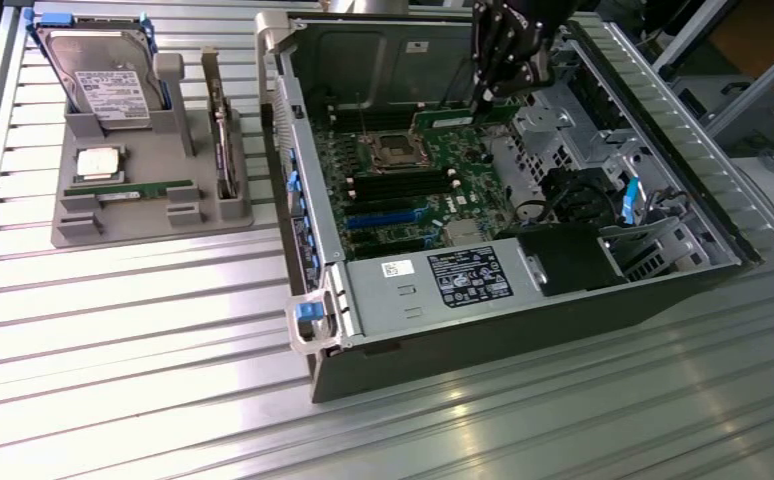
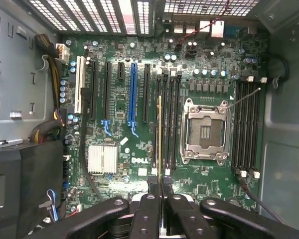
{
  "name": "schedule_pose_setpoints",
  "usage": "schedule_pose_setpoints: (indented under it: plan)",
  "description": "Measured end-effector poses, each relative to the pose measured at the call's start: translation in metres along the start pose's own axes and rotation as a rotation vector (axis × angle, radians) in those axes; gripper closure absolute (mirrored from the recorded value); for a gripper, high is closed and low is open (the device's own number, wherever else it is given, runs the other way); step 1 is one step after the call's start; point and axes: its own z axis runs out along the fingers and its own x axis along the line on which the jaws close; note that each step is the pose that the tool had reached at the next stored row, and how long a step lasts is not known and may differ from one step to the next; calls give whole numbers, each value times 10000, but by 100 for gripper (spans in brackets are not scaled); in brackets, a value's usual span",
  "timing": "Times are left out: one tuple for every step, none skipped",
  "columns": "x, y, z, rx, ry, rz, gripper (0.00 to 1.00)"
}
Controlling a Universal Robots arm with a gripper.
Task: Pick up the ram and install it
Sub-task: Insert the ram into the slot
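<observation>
The ram (image 2: 159, 137) hangs edge-on above the motherboard (image 2: 124, 144), in line with the memory slots (image 2: 169, 119) beside the processor socket (image 2: 205, 130) — held upright inside the open computer case (image 1: 360, 300). The gripper (image 2: 160, 191) is clamped on it, fingers pressed close on either side. A second stick (image 1: 130, 188) lies in the grey tray (image 1: 134, 225) — well apart, at the exterior view's left.

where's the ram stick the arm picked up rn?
The ram is edge-on in the gripper, over the motherboard's memory slots beside the CPU socket, inside the open case.
</observation>
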Motion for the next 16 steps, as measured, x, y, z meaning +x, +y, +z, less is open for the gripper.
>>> schedule_pose_setpoints:
  plan:
    - [0,0,5,-1,0,0,88]
    - [0,0,7,0,0,0,88]
    - [0,0,10,-1,0,0,88]
    - [0,-1,17,0,0,-1,88]
    - [0,-1,24,0,-1,0,88]
    - [0,-1,26,0,0,-1,88]
    - [0,-1,28,0,0,0,88]
    - [0,-1,33,0,-1,0,88]
    - [0,-2,38,0,0,0,88]
    - [-1,-2,42,0,0,0,88]
    - [-1,-2,47,-1,0,0,88]
    - [-1,-2,53,0,0,0,88]
    - [-1,-3,60,0,0,-1,88]
    - [-1,-3,67,0,0,0,88]
    - [-1,-3,73,0,-1,-1,88]
    - [-1,-4,80,0,1,0,88]
